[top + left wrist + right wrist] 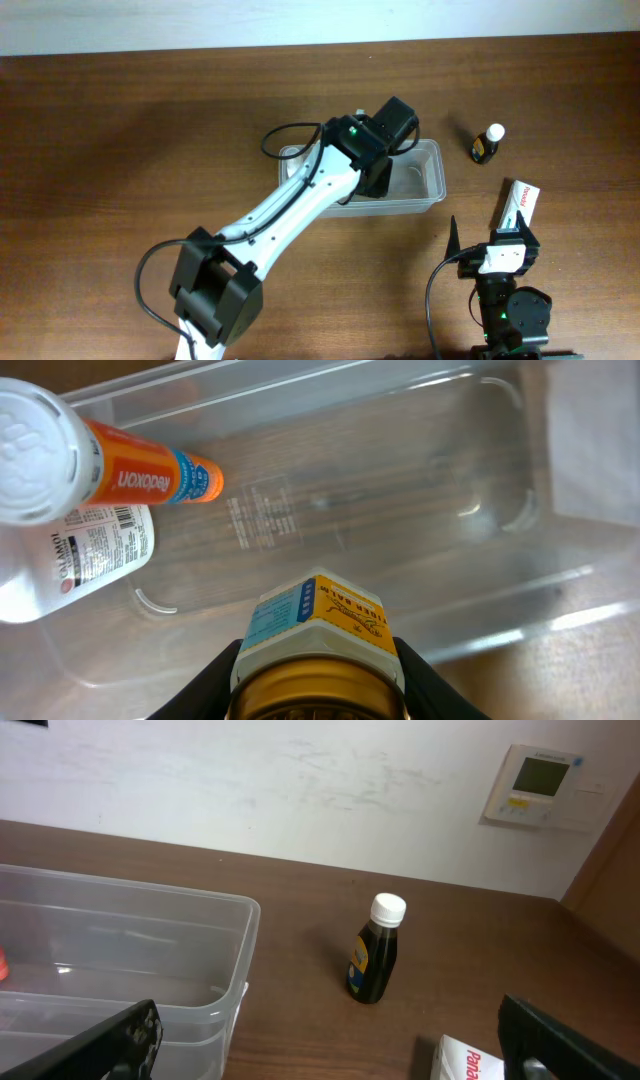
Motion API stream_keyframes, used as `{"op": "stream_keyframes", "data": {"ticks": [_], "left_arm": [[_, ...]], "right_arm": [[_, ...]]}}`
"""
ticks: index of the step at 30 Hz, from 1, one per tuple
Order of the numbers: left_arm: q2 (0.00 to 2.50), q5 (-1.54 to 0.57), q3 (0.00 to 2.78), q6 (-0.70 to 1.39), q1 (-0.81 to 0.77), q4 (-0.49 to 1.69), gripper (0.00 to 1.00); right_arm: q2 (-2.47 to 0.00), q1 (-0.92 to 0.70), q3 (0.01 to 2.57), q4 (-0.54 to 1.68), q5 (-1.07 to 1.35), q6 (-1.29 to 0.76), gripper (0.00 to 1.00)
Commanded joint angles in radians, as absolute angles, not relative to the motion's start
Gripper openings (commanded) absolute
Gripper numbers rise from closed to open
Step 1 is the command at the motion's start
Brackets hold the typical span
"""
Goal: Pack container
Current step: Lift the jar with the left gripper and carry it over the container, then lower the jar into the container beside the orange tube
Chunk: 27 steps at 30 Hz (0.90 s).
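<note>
Brown table [100,150]: container [428,178] beneath left gripper [318,675] holding jar [315,625].

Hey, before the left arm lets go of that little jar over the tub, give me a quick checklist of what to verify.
1. Grip: ok, the left gripper is shut on the gold-lidded jar.
2. Jar over the container, not its rim: ok, clear floor shows beyond it.
3. Drop spot free: ok, the orange tube and the clear bottle lie off to one side.
4. Jar's height above the floor: cannot tell.
5. Other arm out of the way: ok, the right gripper is open, outside the container, near the white box.
6. Packing finished: not ok, the dark bottle stands outside on the table.
</note>
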State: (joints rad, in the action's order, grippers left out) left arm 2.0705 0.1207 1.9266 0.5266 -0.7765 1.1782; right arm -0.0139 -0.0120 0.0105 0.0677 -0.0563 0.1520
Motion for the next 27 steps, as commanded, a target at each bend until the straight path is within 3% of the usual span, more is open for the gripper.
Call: {"op": "stream_keyframes", "data": {"ticks": [1, 15, 27], "left_arm": [[2.130, 0.055, 1.948, 0.592, -0.739, 1.175, 0.30], [2.145, 0.044, 1.944, 0.816, -0.732, 1.172, 0.28], [2.145, 0.096, 1.911, 0.818, -0.733, 1.163, 0.28]], "right_arm": [[-0.007, -0.020, 0.006, 0.075, -0.072, 0.137, 0.98], [-0.007, -0.020, 0.006, 0.075, -0.072, 0.137, 0.98], [-0.007, -0.020, 0.006, 0.075, -0.072, 0.137, 0.98]]}}
